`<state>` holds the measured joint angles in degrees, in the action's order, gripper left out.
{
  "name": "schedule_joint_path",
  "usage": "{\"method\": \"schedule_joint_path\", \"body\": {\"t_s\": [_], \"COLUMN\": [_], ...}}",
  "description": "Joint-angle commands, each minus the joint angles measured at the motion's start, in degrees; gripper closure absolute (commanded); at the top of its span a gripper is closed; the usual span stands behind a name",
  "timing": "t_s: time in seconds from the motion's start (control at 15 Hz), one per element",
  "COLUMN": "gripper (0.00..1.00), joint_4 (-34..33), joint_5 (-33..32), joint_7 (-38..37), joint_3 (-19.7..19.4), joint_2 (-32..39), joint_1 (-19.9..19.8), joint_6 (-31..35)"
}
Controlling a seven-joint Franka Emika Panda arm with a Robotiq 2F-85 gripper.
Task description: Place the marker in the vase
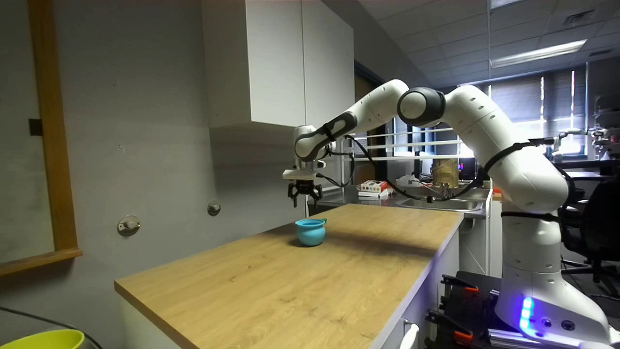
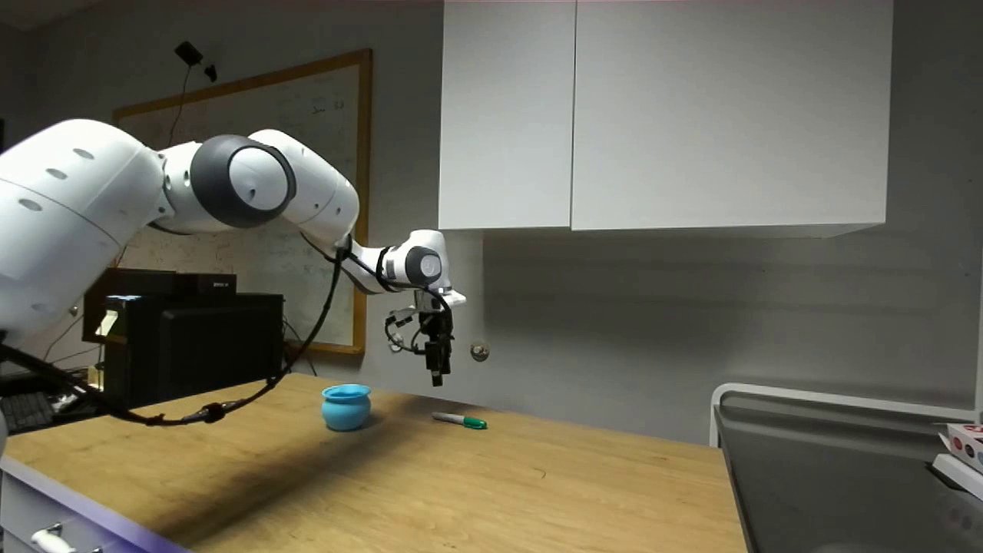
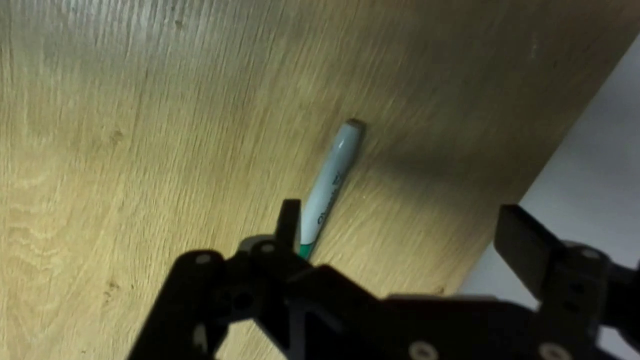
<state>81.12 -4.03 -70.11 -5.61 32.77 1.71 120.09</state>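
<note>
The turquoise vase (image 1: 311, 233) stands upright on the wooden counter; it also shows in an exterior view (image 2: 345, 409). The marker (image 2: 459, 420), grey-white with a green cap, lies flat on the counter beside the vase, toward the wall. In the wrist view the marker (image 3: 331, 182) lies slanted, its green end partly hidden behind a finger. I cannot make out the marker in an exterior view that shows the vase in front. My gripper (image 1: 305, 201) points down, open and empty, well above the counter. Its fingers are wide apart in the wrist view (image 3: 400, 212). The vase is outside the wrist view.
A white wall cabinet (image 2: 660, 115) hangs above the counter (image 1: 271, 281), close to the arm. The wall (image 2: 614, 338) runs along the counter's back edge. A sink (image 1: 438, 204) and a small box (image 1: 374, 186) are at the far end. A cable (image 2: 303, 349) hangs from the arm.
</note>
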Motion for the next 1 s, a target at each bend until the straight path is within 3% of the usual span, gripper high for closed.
{"method": "schedule_joint_path", "body": {"t_s": [0.0,0.93], "gripper": [0.00,0.00], "joint_4": [-2.9,-5.6], "joint_5": [1.5,4.3], "joint_7": [-1.2,-1.0], "joint_3": [-1.1,-2.0], "joint_2": [3.5,8.7], "joint_1": [-0.1,-1.4], "joint_6": [-1.3,-1.5]}}
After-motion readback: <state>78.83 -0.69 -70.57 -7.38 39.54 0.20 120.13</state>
